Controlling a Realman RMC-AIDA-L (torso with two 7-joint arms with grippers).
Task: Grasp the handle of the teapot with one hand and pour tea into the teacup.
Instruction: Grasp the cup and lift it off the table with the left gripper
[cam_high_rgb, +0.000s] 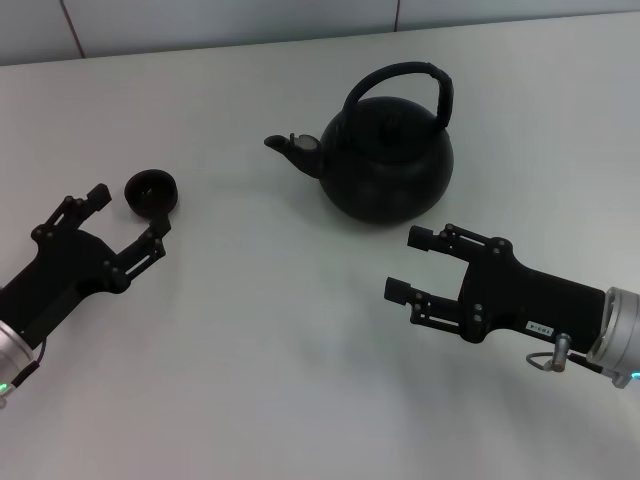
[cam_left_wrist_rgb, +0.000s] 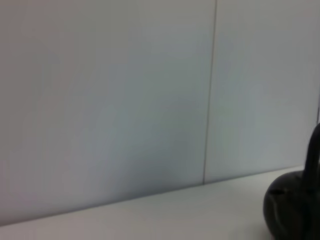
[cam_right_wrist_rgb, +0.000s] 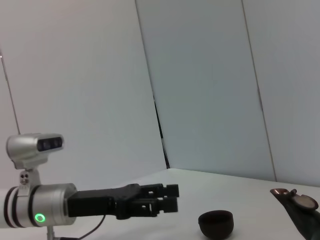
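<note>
Reaching comes first: lift your right gripper (cam_high_rgb: 407, 263), fingers apart just before the teapot (cam_high_rgb: 385, 150), to its handle (cam_high_rgb: 405, 75); the left gripper (cam_high_rgb: 128, 215), also spread, flanks the teacup (cam_high_rgb: 152, 192).

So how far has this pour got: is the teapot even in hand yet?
Nothing looks done. The teapot sits upright on the table, handle ungrasped. In hand: the right end effector, open, lies near the pot's front; the left end effector, also open, lies beside the teacup without gripping it. Left: grasp the handle, lift, and pour into the cup.
</note>
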